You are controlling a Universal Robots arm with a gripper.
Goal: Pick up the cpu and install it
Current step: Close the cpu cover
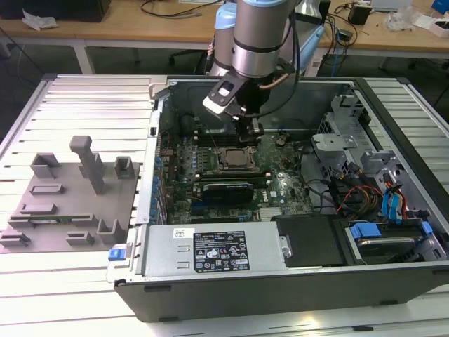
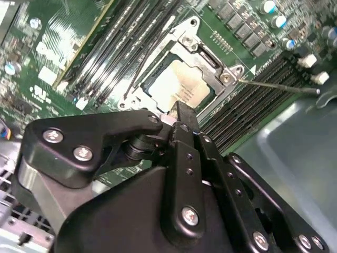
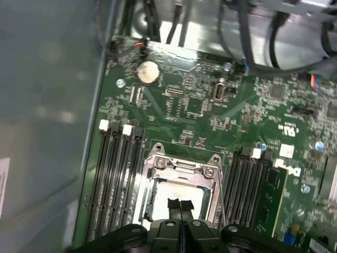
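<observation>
Hovering over the middle of the motherboard, the gripper has its two fingers clenched together with nothing between them. In the first wrist view its tips sit just above the cpu. That silvery chip lies flat inside the metal socket frame, with memory slots on either side. The open computer case rests on a slatted metal table. A grey holder block sits near the table's edge at the exterior view's left. Wooden benches strewn with cables stand beyond the table's far edge.
</observation>
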